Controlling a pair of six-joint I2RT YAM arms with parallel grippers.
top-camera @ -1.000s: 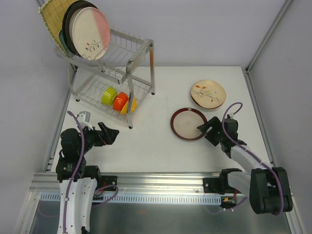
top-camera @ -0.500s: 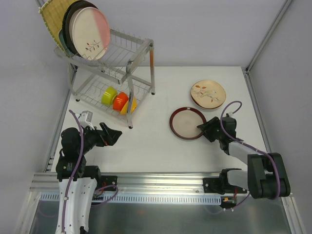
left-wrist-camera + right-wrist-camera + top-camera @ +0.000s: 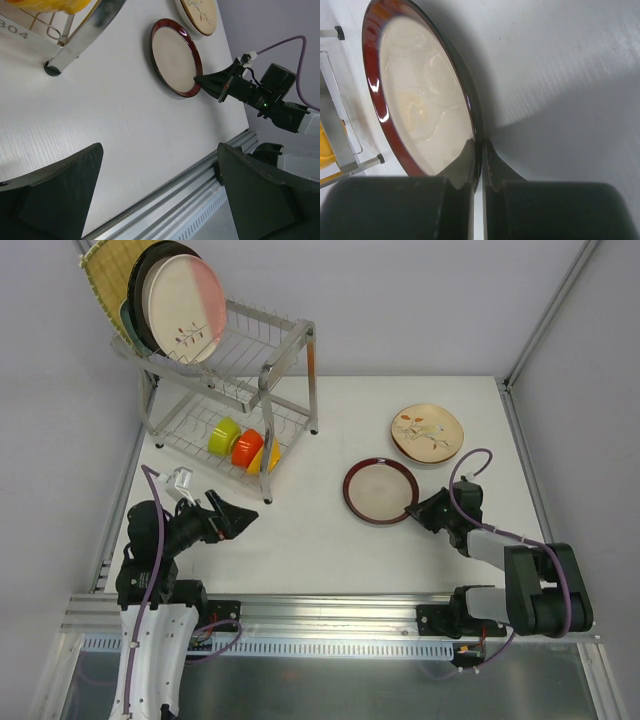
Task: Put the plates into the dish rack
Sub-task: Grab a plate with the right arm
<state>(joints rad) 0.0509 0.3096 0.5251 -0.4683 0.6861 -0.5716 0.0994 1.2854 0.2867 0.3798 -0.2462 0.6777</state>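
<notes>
The dark-rimmed plate (image 3: 380, 492) is seen on the table (image 3: 330, 540), to the right of the dish rack (image 3: 265, 380). Its near right rim is pinched between the clenched fingers of the right gripper (image 3: 416, 510). A cream floral plate (image 3: 427, 433) is set just beyond it, farther right of the rack. Several plates (image 3: 180, 305) are stood upright in the rack's top tier. The left gripper (image 3: 240, 517) is held wide open, grasping nothing, just in front of the rack.
</notes>
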